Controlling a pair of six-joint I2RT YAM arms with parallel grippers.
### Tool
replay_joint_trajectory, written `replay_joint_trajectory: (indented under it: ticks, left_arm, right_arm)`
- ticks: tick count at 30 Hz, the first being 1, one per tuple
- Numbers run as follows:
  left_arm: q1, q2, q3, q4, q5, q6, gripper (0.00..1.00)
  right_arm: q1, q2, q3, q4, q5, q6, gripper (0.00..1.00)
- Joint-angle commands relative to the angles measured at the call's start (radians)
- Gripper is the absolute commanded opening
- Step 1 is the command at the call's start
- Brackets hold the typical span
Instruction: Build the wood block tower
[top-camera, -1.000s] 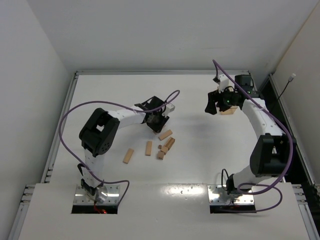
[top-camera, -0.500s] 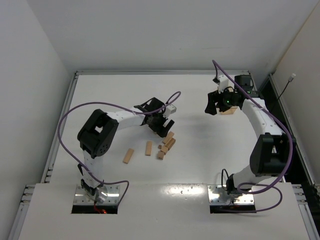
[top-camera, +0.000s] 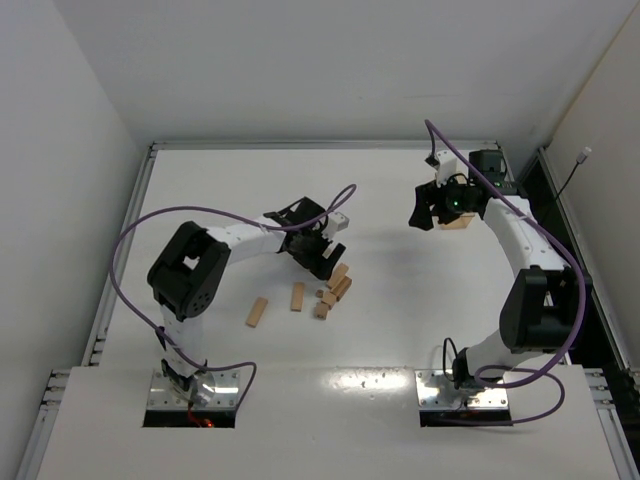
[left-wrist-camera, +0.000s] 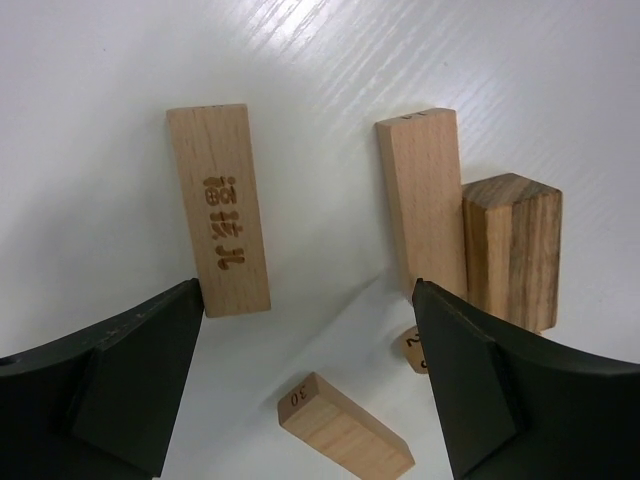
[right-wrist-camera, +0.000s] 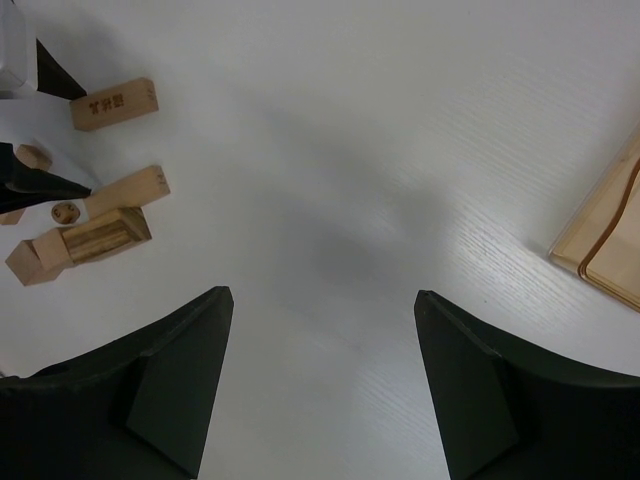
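Note:
The wood blocks lie loose and flat on the white table; no tower stands. In the top view two planks (top-camera: 258, 311) (top-camera: 297, 296) lie apart, left of a small cluster (top-camera: 333, 290). My left gripper (top-camera: 327, 260) hovers open over that cluster's far end. Its wrist view shows the left gripper (left-wrist-camera: 306, 286) holding nothing, above an engraved plank (left-wrist-camera: 218, 210), a plain plank (left-wrist-camera: 422, 200), a darker striped block (left-wrist-camera: 512, 250), a short block marked 30 (left-wrist-camera: 345, 427) and a half-hidden round piece (left-wrist-camera: 411, 350). My right gripper (top-camera: 428, 207) (right-wrist-camera: 322, 294) is open over bare table.
A light wooden box (top-camera: 456, 221) (right-wrist-camera: 605, 240) sits just beside the right gripper at the back right. The right wrist view catches the block cluster (right-wrist-camera: 100, 235) and the left gripper's black fingers (right-wrist-camera: 30, 180) far to its left. Raised rails edge the table.
The left gripper's jaws have opened wide, and it has shifted slightly toward the block cluster. The right arm has not moved.

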Motion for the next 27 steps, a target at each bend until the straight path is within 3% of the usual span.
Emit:
replay_joint_trajectory:
  ticks: [1, 8, 27]
  left_arm:
    - [-0.007, -0.078, -0.002, -0.005, 0.044, -0.02, 0.83]
    - [-0.016, -0.055, 0.032, -0.016, 0.119, -0.029, 0.86]
    - [-0.016, 0.088, 0.15, -0.039, 0.121, -0.029, 0.88]
  right_arm:
    - [0.005, -0.012, 0.016, 0.011, -0.04, -0.007, 0.7]
    - [0.014, -0.003, 0.025, 0.002, -0.049, -0.007, 0.7]
    - [0.014, 0.006, 0.036, -0.026, -0.021, -0.016, 0.7]
